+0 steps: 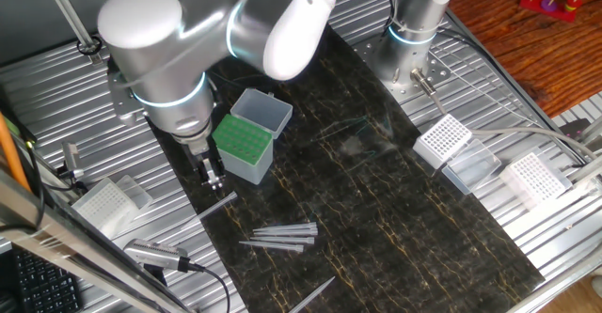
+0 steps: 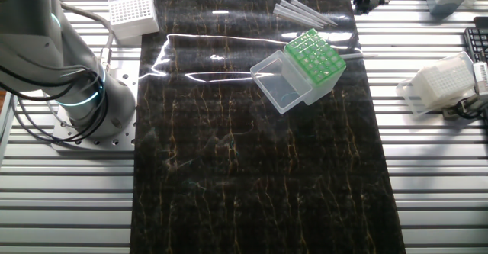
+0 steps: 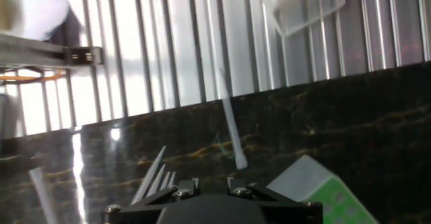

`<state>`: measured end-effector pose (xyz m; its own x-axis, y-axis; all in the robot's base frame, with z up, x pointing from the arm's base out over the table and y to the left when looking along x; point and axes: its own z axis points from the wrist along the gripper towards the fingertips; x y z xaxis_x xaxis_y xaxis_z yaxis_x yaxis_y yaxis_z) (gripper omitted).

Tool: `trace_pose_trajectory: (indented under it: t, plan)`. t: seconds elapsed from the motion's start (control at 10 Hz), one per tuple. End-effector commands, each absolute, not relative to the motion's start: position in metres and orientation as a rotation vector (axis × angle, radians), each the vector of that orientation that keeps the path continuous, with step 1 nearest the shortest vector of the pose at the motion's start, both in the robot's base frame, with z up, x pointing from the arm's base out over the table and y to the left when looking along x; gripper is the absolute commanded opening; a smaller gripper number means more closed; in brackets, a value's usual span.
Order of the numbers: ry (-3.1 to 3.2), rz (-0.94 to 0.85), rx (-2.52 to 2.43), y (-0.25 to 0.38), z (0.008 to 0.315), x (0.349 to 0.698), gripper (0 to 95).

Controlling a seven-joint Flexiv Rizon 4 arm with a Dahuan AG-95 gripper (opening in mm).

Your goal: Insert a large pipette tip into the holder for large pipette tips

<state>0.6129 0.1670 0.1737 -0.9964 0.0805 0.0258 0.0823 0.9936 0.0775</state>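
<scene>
While the gripper (image 1: pixel 211 174) hangs just beside the green-topped holder (image 1: pixel 243 144), its fingers are slightly parted. Nothing shows between them. Nearest lies one tip (image 1: pixel 218 205); further off, a cluster of tips (image 1: pixel 282 235). Best to descend squarely over the single one, gripping across its wide end.

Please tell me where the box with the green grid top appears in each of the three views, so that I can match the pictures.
One fixed view: the green-topped box stands left of centre on the dark mat, just right of the pincer.
The other fixed view: upper right of centre, its clear lid open toward the lower left.
Hand view: only a corner shows at the bottom right.
Shared landmark: the loose pipette tips lying beside it.
</scene>
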Motion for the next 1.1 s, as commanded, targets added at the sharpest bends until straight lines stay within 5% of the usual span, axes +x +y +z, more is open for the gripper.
trace_pose_trajectory:
  t: [0.1, 1.0, 1.1]
  plan:
    - [-3.109, -0.122, -0.123, 0.167, 0.167, 0.615, 19.0]
    - [-3.113, -0.116, -0.153, 0.181, 0.136, 0.621, 19.0]
    - [-3.110, -0.117, -0.154, 0.181, 0.136, 0.621, 0.0]
